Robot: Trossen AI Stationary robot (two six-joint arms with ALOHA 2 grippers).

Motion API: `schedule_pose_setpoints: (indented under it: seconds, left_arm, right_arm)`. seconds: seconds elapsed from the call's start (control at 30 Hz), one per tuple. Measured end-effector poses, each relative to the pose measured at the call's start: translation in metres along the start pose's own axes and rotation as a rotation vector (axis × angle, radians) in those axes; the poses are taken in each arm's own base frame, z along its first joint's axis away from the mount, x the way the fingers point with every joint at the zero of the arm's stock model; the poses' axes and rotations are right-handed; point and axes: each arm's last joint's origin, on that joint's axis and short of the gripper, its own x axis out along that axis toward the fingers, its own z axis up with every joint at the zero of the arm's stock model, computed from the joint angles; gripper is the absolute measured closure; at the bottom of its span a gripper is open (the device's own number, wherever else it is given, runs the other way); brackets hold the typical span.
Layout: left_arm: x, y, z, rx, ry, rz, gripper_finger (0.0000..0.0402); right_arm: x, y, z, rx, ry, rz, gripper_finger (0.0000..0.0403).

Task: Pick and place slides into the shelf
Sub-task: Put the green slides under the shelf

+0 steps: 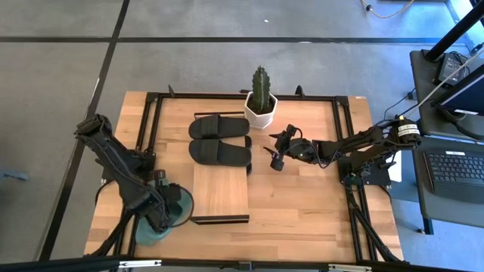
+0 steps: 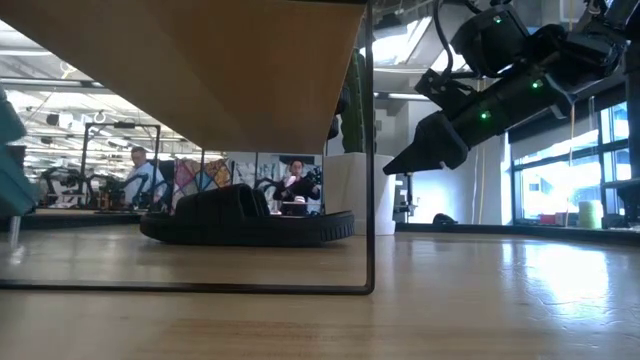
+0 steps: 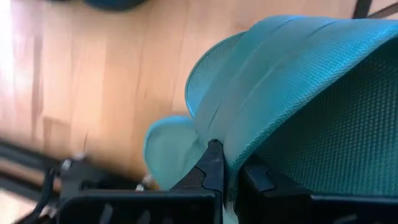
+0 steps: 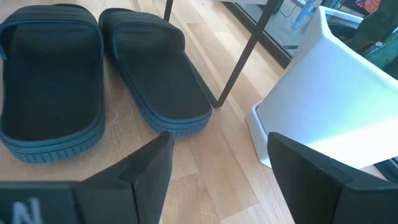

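A muted green slide (image 1: 155, 225) is with my left gripper (image 1: 161, 205) near the table's near left corner. Its wide textured strap (image 3: 311, 112) fills the left wrist view, and its edge (image 2: 8, 160) shows at the low view's left border. Two black slides (image 1: 219, 128) (image 1: 220, 153) lie side by side, soles down, on top of the shelf, and two more lie on the table beneath it. The shelf has a light plank top on thin black legs. My right gripper (image 1: 276, 151) hovers open to the right of the black slides (image 4: 155, 81), above the table and touching nothing. My left gripper (image 3: 230, 163) is shut on the green slide's strap, pinching the strap's edge (image 3: 233, 140) between its two fingers (image 3: 213, 163). The sole (image 3: 171, 149) curves away behind the strap. In the low view the slide stands tilted and appears clear of the table.
A cactus in a white pot (image 1: 261, 106) stands at the far edge, close beside my right gripper (image 4: 323, 106). A shelf leg (image 4: 239, 62) stands by the black slides' heels. Another dark teal shape (image 3: 115, 3) lies farther off on the wood. Bare tabletop (image 1: 302, 204) lies right of the shelf.
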Motion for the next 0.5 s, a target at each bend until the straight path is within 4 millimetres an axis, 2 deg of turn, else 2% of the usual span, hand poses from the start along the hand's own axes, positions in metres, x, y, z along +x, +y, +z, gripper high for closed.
schedule_pose_setpoints:
  seconds: [0.3, 0.5]
  left_arm:
    - [-0.020, 0.007, -0.001, -0.053, 0.084, 0.020, 0.0397]
    - [-0.041, 0.012, 0.000, -0.120, 0.090, 0.039, 0.0397]
  right_arm:
    - [0.000, 0.000, 0.000, 0.000, 0.000, 0.000, 0.0144]
    - [0.000, 0.000, 0.000, -0.001, 0.000, 0.000, 0.0144]
